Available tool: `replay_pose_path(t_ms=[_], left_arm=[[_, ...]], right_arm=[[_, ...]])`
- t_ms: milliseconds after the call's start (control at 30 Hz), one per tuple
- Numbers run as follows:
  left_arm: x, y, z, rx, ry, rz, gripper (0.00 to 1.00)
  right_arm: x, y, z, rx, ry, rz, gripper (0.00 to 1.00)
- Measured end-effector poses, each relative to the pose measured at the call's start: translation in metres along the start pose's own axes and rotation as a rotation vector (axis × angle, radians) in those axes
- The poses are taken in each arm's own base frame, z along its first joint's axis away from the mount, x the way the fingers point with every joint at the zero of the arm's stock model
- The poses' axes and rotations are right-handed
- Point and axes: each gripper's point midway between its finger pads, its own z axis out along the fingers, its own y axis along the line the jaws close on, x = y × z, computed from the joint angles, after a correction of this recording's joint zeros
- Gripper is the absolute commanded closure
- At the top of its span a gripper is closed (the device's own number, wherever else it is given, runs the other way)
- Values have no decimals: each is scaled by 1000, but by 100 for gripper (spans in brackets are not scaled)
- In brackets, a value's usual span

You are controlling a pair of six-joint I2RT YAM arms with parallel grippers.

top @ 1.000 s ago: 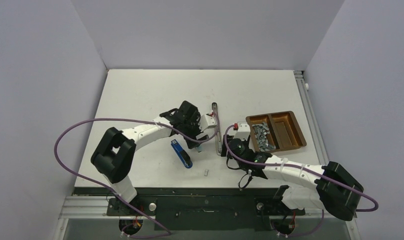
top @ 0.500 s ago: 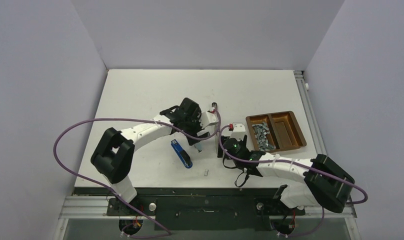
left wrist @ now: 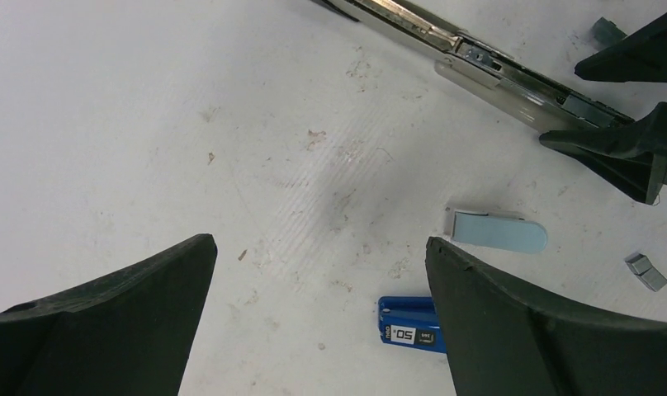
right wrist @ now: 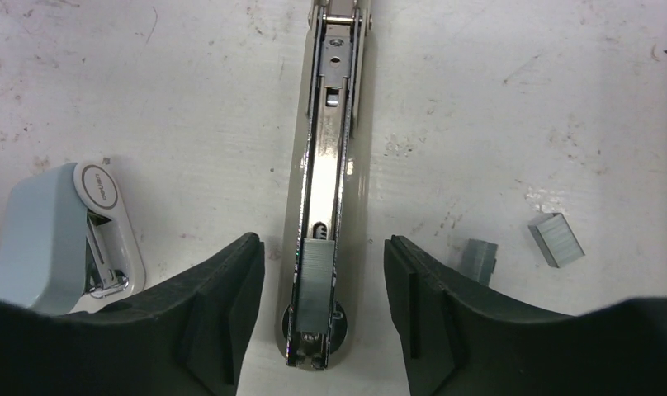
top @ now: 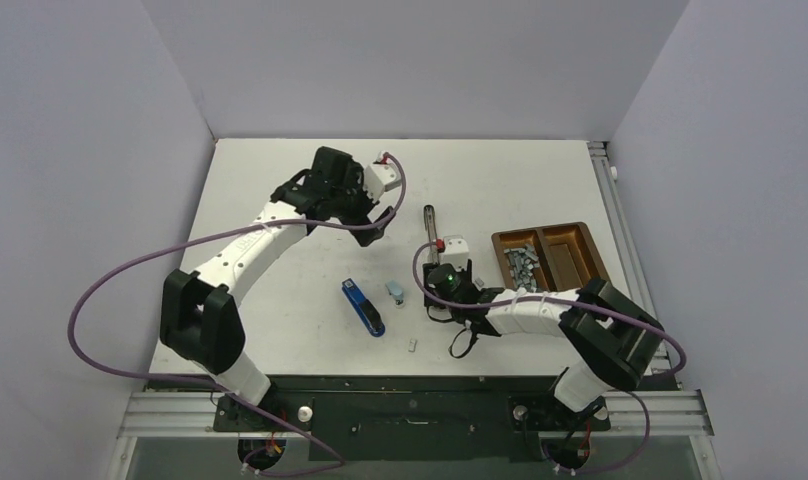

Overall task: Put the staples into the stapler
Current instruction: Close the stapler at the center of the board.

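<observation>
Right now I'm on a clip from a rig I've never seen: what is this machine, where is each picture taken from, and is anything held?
Two robot arms are bolted at the near edge of a table, each ending in a two-finger gripper. The wide picture looks down from above and behind them. The other two come from wrist cameras, so the large black shapes at the bottom there are each arm's own fingers. On the table lie a stapler opened flat, a dark blue item, a pale blue item, a loose staple strip and a brown tray with staples in its left-hand compartment. The left gripper hangs open above bare table, holding nothing. The right gripper is open and empty, one finger either side of the stapler, where a loaded strip sits in the channel.
</observation>
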Motion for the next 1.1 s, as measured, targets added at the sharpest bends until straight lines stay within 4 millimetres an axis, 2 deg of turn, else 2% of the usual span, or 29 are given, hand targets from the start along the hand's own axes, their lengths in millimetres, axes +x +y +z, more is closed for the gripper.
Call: replay_pose_path(t_ms=[200, 233, 267, 433, 700, 933, 1100], left_arm=[[11, 19, -7, -23, 11, -70, 3], [13, 22, -8, -28, 12, -81, 0], [14, 24, -9, -33, 13, -89, 3], [19, 31, -9, -37, 17, -122, 4], [48, 23, 19, 30, 83, -132, 4], [74, 18, 31, 114, 107, -27, 0], [96, 17, 47, 186, 149, 92, 17]], right_arm=[[7, 2, 10, 3, 14, -31, 90], [-1, 3, 10, 7, -13, -20, 91], [-3, 6, 10, -4, -15, -18, 91], [0, 10, 9, -22, -10, -38, 91], [18, 24, -9, -91, -5, -121, 91], [37, 40, -30, -200, 17, -184, 91], [45, 44, -41, -250, 26, -206, 91]])
